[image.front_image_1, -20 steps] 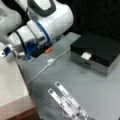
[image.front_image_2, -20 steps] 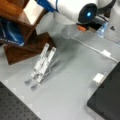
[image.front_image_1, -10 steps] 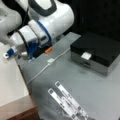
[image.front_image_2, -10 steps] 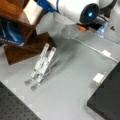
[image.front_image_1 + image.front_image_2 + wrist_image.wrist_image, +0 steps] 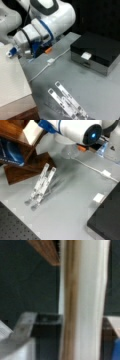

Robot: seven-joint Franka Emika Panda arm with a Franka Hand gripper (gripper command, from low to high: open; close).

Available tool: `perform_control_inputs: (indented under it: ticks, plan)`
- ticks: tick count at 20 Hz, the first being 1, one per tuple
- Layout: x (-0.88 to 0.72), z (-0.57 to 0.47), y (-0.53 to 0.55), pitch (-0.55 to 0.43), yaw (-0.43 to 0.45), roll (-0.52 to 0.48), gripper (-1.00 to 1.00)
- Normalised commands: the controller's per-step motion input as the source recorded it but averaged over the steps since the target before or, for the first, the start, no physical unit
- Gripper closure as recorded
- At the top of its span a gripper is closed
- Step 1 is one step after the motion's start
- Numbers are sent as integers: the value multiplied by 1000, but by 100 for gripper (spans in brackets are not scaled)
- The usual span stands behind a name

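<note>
Broadly, arm: white Franka arm with blue band (image 5: 46, 27) reaches toward a front view's left, over the grey table (image 5: 100, 92).
Gripper: blue-tipped gripper (image 5: 13, 51) sits above the pale wooden board (image 5: 11, 80); whether its jaws are open or closed cannot be told.
Nearest thing: pale wooden board edge (image 5: 82, 300) stands upright just before the wrist camera.
Surroundings: silver-white folding stand (image 5: 67, 101), white cable (image 5: 47, 65), black-and-grey box (image 5: 96, 53), all well apart from the gripper.
</note>
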Motion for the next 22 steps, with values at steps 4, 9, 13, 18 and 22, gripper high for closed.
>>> perform_control_inputs:
  ticks: [4, 9, 13, 18, 22]
  plan:
    - [109, 6, 291, 18, 241, -128, 100]
    - [145, 11, 356, 10, 164, -121, 100]
    - [162, 1, 331, -11, 88, -78, 100]
    - [233, -56, 377, -70, 73, -12, 100]
    - [338, -130, 359, -111, 99, -20, 100]
